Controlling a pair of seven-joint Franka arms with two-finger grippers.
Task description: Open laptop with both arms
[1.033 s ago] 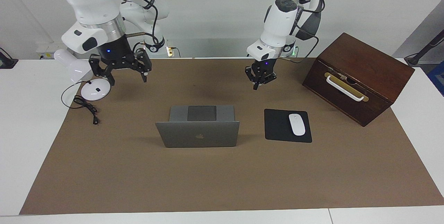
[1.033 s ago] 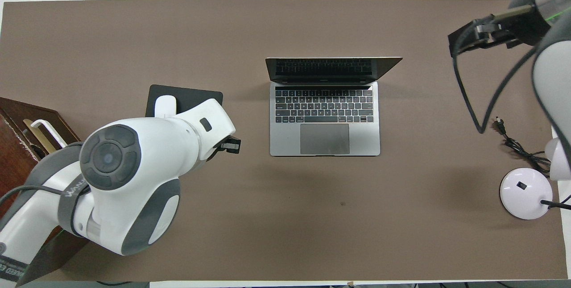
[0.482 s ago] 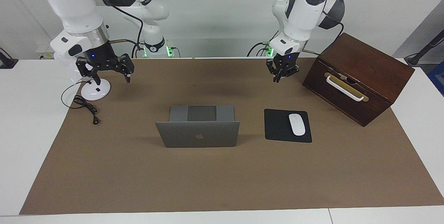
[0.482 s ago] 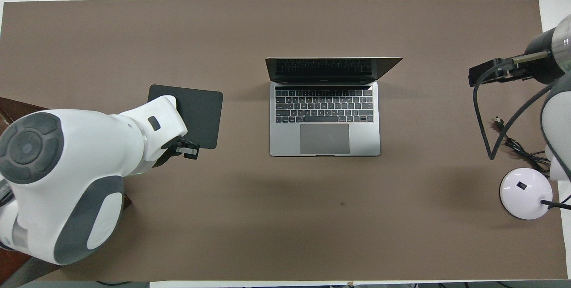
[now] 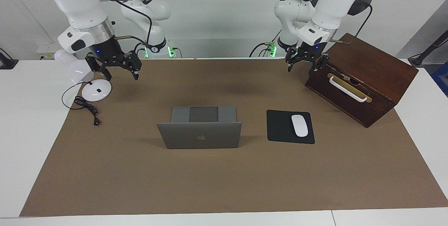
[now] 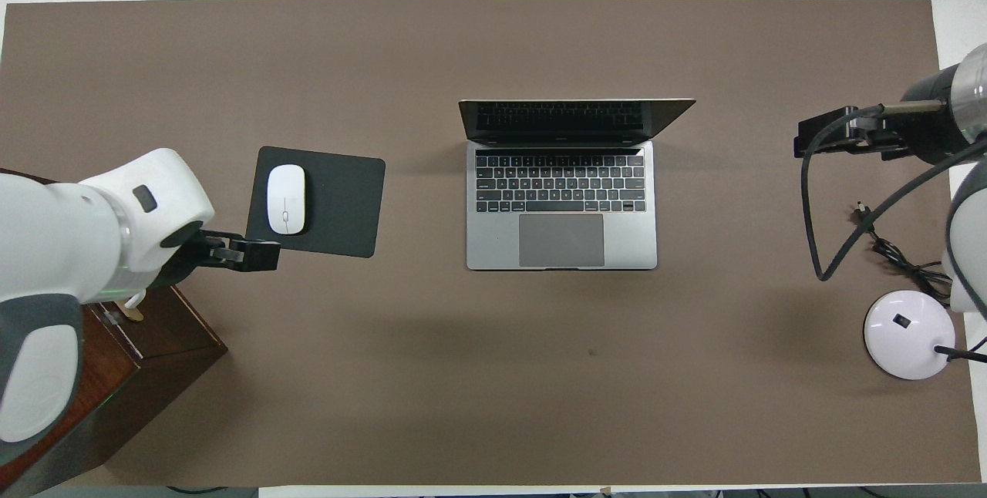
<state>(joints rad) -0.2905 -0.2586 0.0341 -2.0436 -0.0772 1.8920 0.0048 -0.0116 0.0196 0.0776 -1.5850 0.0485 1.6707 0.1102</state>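
The silver-grey laptop (image 5: 199,135) stands open in the middle of the brown mat, its lid upright with the Apple logo facing away from the robots. Its keyboard shows in the overhead view (image 6: 561,205). My left gripper (image 5: 304,68) hangs open and empty in the air beside the wooden box, well away from the laptop; it also shows in the overhead view (image 6: 243,251). My right gripper (image 5: 121,75) hangs open and empty over the mat beside the lamp, at the right arm's end; it also shows in the overhead view (image 6: 829,139).
A dark wooden box (image 5: 360,79) with a white handle stands at the left arm's end. A black mouse pad (image 5: 280,128) with a white mouse (image 5: 299,125) lies beside the laptop. A white lamp base (image 5: 96,91) and its cable (image 5: 85,106) sit at the right arm's end.
My left gripper has moved away from the laptop toward the wooden box, and its fingers now show spread. My right arm has come down and shifted a little near the lamp. The laptop has not moved.
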